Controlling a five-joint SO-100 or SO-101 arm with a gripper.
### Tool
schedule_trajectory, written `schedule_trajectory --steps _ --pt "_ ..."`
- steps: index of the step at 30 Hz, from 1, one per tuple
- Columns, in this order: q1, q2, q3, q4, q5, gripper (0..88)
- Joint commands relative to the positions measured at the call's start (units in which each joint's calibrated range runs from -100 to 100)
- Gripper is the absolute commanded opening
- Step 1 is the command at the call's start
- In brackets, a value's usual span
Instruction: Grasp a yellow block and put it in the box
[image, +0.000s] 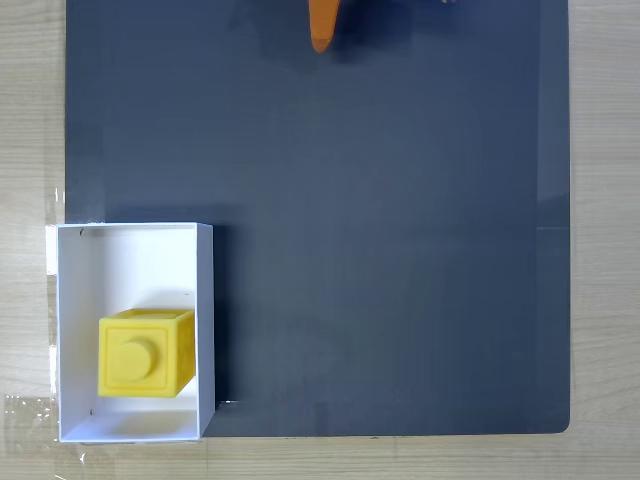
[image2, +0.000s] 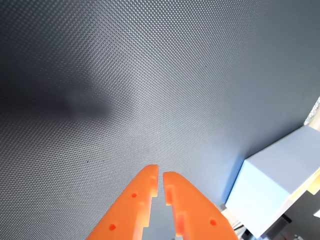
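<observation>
In the fixed view, the bright yellow plastic cube with a round stud (image: 145, 354) sits inside the white open-topped rectangular box (image: 205, 300) at seven o'clock on the dark textured mat (image: 380, 220). The orange two-finger gripper (image: 320, 44) pokes in at twelve o'clock; in the wrist view its tips (image2: 160, 173) are nearly pressed together, empty, above the mat.

**A tabletop robot test bench**

This looks like a lab or hobby bench set up for robot trials. A dark grey mat (image: 380, 220) with a fine woven texture covers most of a pale wood-grain table (image: 30, 120), which shows along the left, right and bottom edges of the fixed view. Clear tape (image: 25, 412) at the lower left fixes a white box (image: 205, 300) to the surface. An orange plastic gripper (image2: 161, 172) with printed-looking fingers enters the wrist view from the bottom.
</observation>
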Motion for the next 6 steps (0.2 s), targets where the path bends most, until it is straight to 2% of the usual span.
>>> schedule_trajectory --steps 1,6 --pt "0.3 0.3 -1.1 0.6 0.0 1.8" --pt "0.3 0.3 -1.1 0.6 0.0 1.8"
